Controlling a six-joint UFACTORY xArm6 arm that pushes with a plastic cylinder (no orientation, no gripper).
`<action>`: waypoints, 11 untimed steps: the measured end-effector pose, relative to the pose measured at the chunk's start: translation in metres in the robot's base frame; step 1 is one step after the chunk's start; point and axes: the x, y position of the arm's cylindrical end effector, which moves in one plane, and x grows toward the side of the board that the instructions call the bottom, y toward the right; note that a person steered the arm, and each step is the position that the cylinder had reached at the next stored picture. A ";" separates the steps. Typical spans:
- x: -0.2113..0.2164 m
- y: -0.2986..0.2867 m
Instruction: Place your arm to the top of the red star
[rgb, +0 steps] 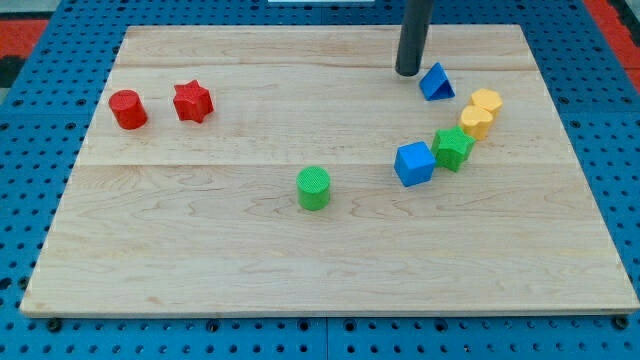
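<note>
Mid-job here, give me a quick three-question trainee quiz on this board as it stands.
1. True or false: my tip touches the red star.
2. Which block lies nearest my tip? A) green cylinder B) blue triangle C) red cylinder
3. Fill in: the blue cube sits beside the green ____.

Key: 1 false, my tip is far off toward the view's right. 2 B. 3 star.

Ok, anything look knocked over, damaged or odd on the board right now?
Nothing stands out. All blocks sit flat on the board. My tip rests just left of the blue triangle, far right of the red star.
</note>
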 end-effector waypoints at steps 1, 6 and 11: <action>0.005 -0.044; 0.014 -0.096; 0.016 -0.260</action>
